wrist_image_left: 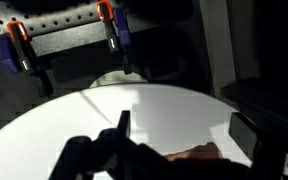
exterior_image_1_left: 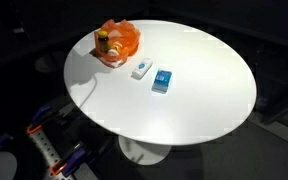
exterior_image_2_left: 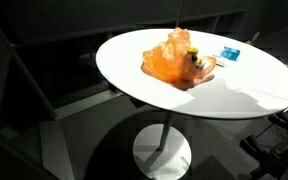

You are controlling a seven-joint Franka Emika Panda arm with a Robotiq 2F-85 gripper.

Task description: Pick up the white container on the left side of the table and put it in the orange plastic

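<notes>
- White container [exterior_image_1_left: 141,69] lay flat on the round white table [exterior_image_1_left: 204,110], left of centre in the frame. It was just beside the orange plastic [exterior_image_1_left: 124,38] but outside it, and not yet lifted.
- The orange plastic was a crumpled, bag-like heap at the upper left of the tabletop. A small capped jar [exterior_image_1_left: 102,42] stood in it on its left side.
- The gripper [wrist_image_left: 184,135] showed clearly only in the wrist view, along the lower edge. Its two dark fingers [wrist_image_left: 121,128] were spread wide with nothing between them, over the tabletop and part of the orange plastic.
- Progress, as judged: no step was complete. Approach, grasp, carry and release into the plastic were all left to do.
- A blue packet [exterior_image_1_left: 162,81] lay just beside the container, toward the lower right. It was the nearest neighbour and was judged likely to be nudged by a wide-set grasp.
- The jar took up part of the plastic, so the free room for the container seemed to lie on the heap's right side.
- In the exterior view from the far side, the container could not be made out behind the orange heap.
- Orange-handled clamps [wrist_image_left: 19,45] stood along the top of the wrist view, off the table and well apart from the task's things. They were no obstacle.
</notes>
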